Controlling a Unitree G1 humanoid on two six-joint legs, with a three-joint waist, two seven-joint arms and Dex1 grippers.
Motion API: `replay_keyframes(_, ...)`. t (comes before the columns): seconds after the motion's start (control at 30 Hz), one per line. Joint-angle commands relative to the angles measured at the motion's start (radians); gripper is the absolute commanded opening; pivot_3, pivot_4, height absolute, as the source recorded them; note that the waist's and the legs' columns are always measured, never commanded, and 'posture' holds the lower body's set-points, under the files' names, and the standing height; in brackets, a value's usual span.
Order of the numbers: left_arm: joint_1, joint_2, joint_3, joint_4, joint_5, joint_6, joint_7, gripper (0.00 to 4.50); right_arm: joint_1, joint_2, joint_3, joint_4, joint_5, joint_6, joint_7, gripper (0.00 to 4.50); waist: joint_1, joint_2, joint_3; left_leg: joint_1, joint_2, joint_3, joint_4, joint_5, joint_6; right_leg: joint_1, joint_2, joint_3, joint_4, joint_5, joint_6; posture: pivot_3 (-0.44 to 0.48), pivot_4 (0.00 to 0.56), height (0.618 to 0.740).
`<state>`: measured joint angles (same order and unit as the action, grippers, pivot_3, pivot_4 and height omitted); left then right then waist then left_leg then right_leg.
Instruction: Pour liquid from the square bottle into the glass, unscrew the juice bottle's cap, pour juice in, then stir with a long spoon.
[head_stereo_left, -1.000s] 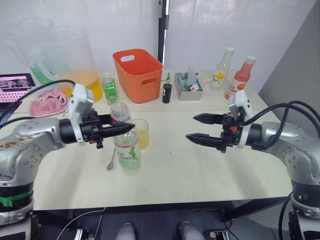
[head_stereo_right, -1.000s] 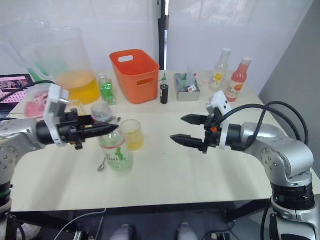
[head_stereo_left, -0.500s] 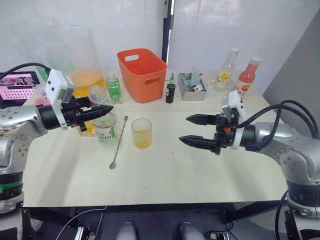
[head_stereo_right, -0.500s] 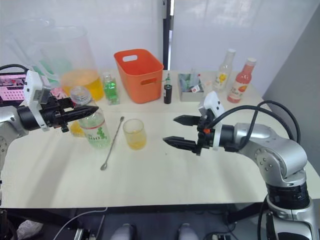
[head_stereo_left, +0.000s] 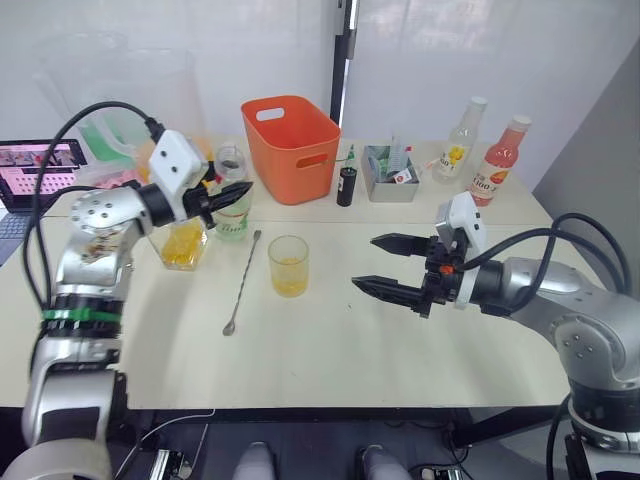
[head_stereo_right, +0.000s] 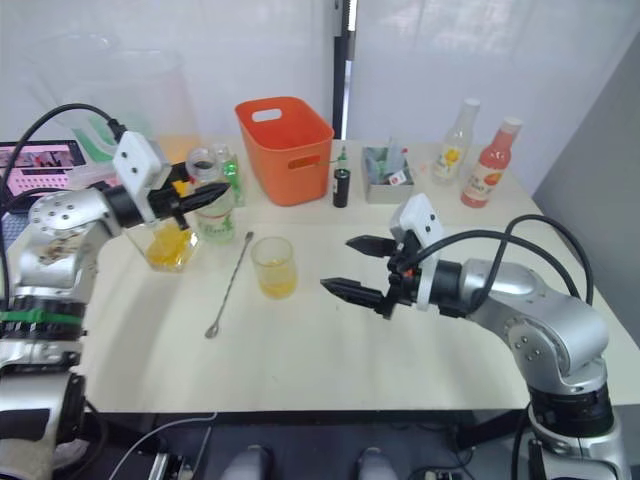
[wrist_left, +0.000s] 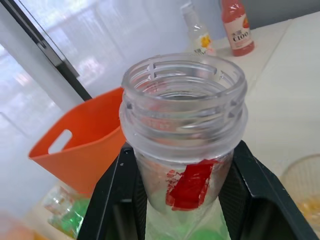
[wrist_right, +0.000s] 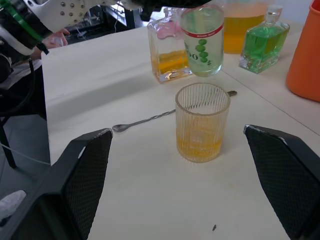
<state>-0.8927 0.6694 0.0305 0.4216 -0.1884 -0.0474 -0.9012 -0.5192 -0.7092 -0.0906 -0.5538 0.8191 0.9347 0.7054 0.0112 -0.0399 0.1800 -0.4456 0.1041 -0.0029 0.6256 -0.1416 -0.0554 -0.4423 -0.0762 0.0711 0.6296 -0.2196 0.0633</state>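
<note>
L gripper (head_stereo_left: 236, 194) is closed round the neck of the juice bottle (head_stereo_left: 231, 205), upper left of frame, held upright beside the square bottle (head_stereo_left: 183, 243) and in front of the small green bottle (wrist_right: 263, 39). Wrist view: mouth is open, cap off, red neck band between the jaws. R gripper (head_stereo_left: 385, 265) sits wide apart, empty, right of centre, well above the tabletop (head_stereo_left: 330, 340).

The glass (head_stereo_left: 288, 265) stands mid-frame w/ a little yellow-orange liquid in the bottom; long spoon (head_stereo_left: 241, 283) lies flat just left of it, not touching.

Handling: bottle is thin plastic, part full, so light but squashy; neck ring is the stiff spot, good hold. Open top means any tilt spills. Spoon next, prob: thin, slick metal lying flat, hard to pinch; take it mid-shaft.

Vs 1.0 s ago: bottle was right at the glass, centre-left; now carried back & left, away from it. Spoon, then half hidden behind the bottle, now lies in plain sight. R gripper barely shifted.
</note>
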Motion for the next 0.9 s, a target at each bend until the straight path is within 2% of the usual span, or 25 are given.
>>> replay_keyframes(0.03,-0.062,-0.005,-0.014,0.077,0.077,-0.141,0.042,1.4,0.003,-0.018,-0.016,-0.048,0.016,0.009,-0.021,4.46,-0.001,0.0,0.0,0.0,0.0,0.0,0.0,0.0,0.0,0.0,0.0,0.0,0.0,0.001,0.001,0.0,0.15,0.703)
replay_keyframes(0.37,-0.18,-0.069,-0.063,0.377,0.226,-0.461,0.152,1.4,0.021,-0.017,-0.038,-0.1,0.059,0.055,-0.126,4.46,0.0,0.0,0.0,-0.001,0.0,0.0,0.0,0.0,0.0,0.0,0.0,0.0,0.0,0.003,0.005,0.0,0.15,0.703)
replay_keyframes(0.57,-0.172,-0.085,-0.093,0.408,0.287,-0.565,0.189,1.4,0.033,-0.029,-0.056,-0.126,0.088,0.075,-0.164,4.46,0.0,0.0,0.0,-0.001,0.0,0.0,0.0,0.0,0.0,0.0,0.0,0.0,0.0,0.004,0.004,0.0,0.15,0.703)
replay_keyframes(0.9,-0.174,-0.05,-0.186,0.493,0.524,-0.722,0.437,1.4,0.072,-0.018,-0.081,-0.149,0.092,0.067,-0.239,4.46,0.0,0.0,0.0,-0.001,0.0,0.0,0.0,0.0,0.0,0.0,0.0,0.0,0.001,0.004,0.005,0.0,0.15,0.703)
